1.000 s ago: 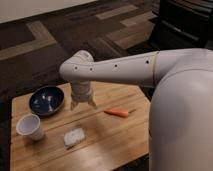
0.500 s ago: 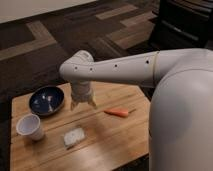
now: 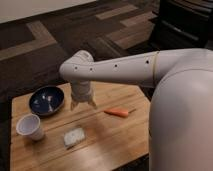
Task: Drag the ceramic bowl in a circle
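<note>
The bowl [image 3: 46, 100] sits upright on the wooden table [image 3: 112, 142], at the back left, close to the back edge and near the left edge. It is round, so it has no long side, and its open top faces up. A white cup [image 3: 30, 126] stands near it in front. The gripper [image 3: 83, 105] hangs just to the right of the bowl, pointing down, with its fingers apart and holding nothing. A white packet [image 3: 74, 136] and a carrot [image 3: 117, 112] lie farther right. There is bare wood between them.
</note>
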